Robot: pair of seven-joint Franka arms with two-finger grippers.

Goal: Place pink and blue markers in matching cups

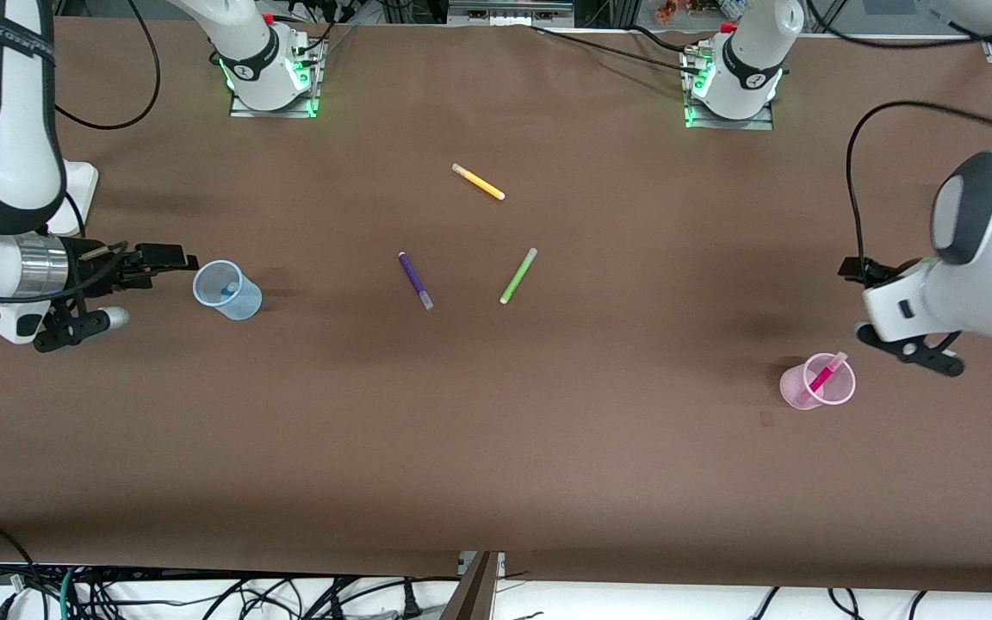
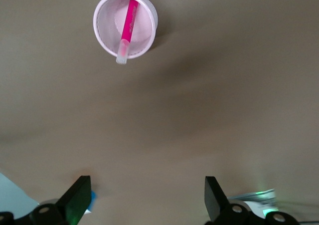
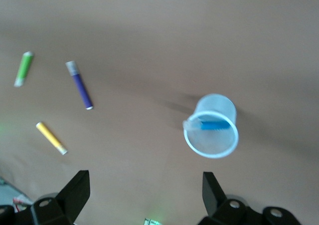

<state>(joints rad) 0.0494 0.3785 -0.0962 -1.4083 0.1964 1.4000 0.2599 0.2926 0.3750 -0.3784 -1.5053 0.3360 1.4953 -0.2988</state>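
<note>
The pink marker (image 1: 825, 375) stands tilted in the pink cup (image 1: 799, 394), magenta barrel down inside, pale cap leaning over the rim toward the robots' bases; there's small dark print along the barrel in the left wrist view, too small to read. The pink cup sits near the left arm's end of the table (image 1: 496, 448). The blue marker (image 3: 215, 124) lies slanted inside the blue cup (image 1: 238, 301), greyish cap poking over the rim, cup at the right arm's end. No readable labels on either cup. Between the 2 cups, mid-table, 3 loose markers lie flat: purple marker (image 1: 415, 280), green marker (image 1: 517, 275) just beside it, yellow marker (image 1: 478, 182) farther from the front camera than both. Left gripper (image 2: 144, 197) hangs over bare table near the pink cup, fingers spread wide, holding nothing. Right gripper (image 3: 144, 195) is beside the blue cup, fingers wide apart too, nothing between them.
</note>
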